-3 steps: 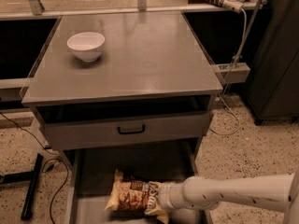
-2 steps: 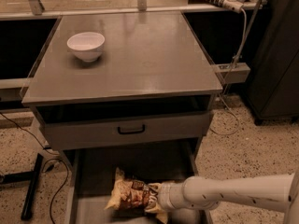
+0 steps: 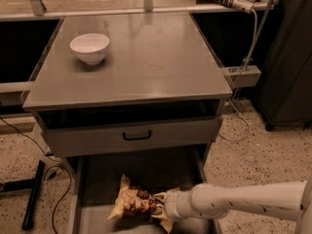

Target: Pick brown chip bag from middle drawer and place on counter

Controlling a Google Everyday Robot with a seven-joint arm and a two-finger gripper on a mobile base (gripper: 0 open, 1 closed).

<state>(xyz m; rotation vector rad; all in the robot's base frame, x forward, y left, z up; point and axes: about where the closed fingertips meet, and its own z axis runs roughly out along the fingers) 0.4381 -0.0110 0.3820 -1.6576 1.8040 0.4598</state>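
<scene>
Reaching in from the right at the bottom of the camera view, the gripper (image 3: 161, 205) sits at the end of a thick white arm (image 3: 243, 202) that lies nearly level above the open middle drawer (image 3: 95, 217). Its tip meets the right end of the brown chip bag (image 3: 132, 203) and is buried in the crumpled foil there, so it touches the bag, and it has just closed on the bag. The bag lies inside the drawer, on the plain grey floor, about midway between the two low side walls and toward the near edge of the view. It looks dark brown and crinkled, with paler tan ends: one tan corner sticks up at the upper left, another flares out below the gripper at the lower right. Light printing shows on its face but cannot be read. Above the open drawer is a grey drawer front (image 3: 131, 134), shut, with a black handle (image 3: 137, 136). The counter (image 3: 156, 62) on top of the cabinet is a smooth grey surface, and a white bowl (image 3: 89, 47) stands on it near the back left corner, well apart from the bag.
</scene>
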